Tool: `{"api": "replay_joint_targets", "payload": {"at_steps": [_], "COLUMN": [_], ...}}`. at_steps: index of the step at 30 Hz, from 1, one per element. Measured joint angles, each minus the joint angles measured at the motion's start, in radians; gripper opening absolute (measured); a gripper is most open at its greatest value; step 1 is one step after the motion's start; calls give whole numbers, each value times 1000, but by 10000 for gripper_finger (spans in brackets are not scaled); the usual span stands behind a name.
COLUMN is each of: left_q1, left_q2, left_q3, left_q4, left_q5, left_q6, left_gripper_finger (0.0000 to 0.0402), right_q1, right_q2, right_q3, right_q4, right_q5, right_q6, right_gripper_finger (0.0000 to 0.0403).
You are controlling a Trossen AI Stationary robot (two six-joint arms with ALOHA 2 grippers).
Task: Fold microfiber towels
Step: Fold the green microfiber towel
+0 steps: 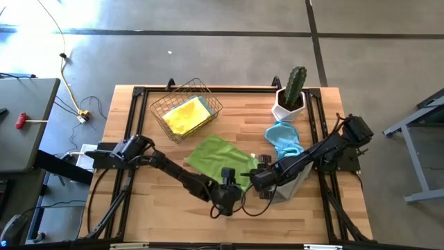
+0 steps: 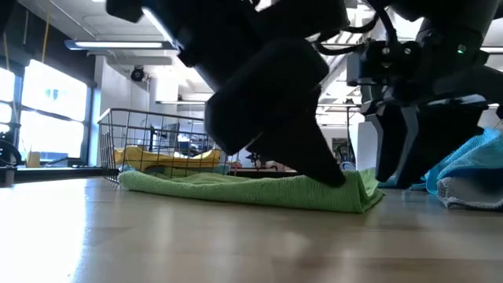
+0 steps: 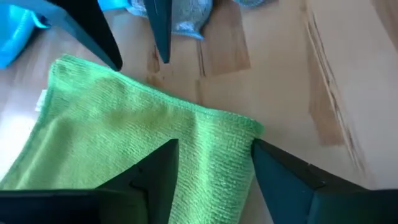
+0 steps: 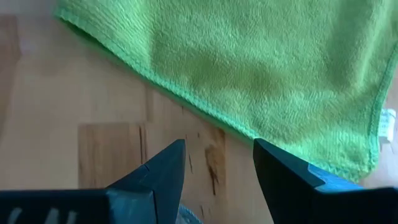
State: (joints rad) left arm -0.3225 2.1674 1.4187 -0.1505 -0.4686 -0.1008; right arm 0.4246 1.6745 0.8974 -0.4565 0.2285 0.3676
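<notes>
A lime green towel (image 1: 222, 158) lies spread on the wooden table (image 1: 139, 208), and its near right corner (image 3: 252, 127) points at the grippers. My left gripper (image 3: 214, 146) stands open, one finger on each side of that corner strip; the low view shows it as the big dark shape (image 2: 314, 157). My right gripper (image 4: 217, 146) hangs open over bare wood beside the towel's edge (image 4: 186, 99), clear of it (image 2: 401, 169). A light blue towel (image 1: 283, 137) and a grey towel (image 1: 297, 184) lie crumpled at the right. My left gripper slants down from the near side over the green towel's corner. In the low view one fingertip (image 2: 334, 174) reaches the top of the cloth, but I cannot tell whether it touches. The towel lies on the table.
A wire basket (image 1: 186, 111) with a yellow towel (image 1: 184, 117) stands at the far left of the table. A potted cactus (image 1: 291, 94) stands at the far right. Bare wood lies along the near edge and at the left.
</notes>
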Motion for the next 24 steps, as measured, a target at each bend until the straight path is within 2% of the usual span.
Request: {"api": "replay_joint_targets", "payload": {"at_steps": [7, 10, 14, 18, 24], "left_q1": [24, 24, 17, 16, 17], "left_q2": [23, 33, 33, 34, 32], "left_q3": [-1, 2, 2, 2, 1], "left_q4": [10, 16, 13, -8, -42], "left_q5": [186, 195, 143, 82, 43], "left_q6": [-15, -10, -27, -72, -130], "left_gripper_finger": [217, 217, 201, 149, 20], "right_q1": [2, 2, 2, 4, 35], "right_q2": [0, 0, 0, 0, 0], "right_q3": [0, 0, -1, -1, -1], "right_q4": [-25, -25, -22, -11, 0], "right_q5": [7, 7, 8, 8, 16], "right_q6": [21, 22, 28, 54, 34], "right_gripper_finger": [183, 183, 183, 183, 183]}}
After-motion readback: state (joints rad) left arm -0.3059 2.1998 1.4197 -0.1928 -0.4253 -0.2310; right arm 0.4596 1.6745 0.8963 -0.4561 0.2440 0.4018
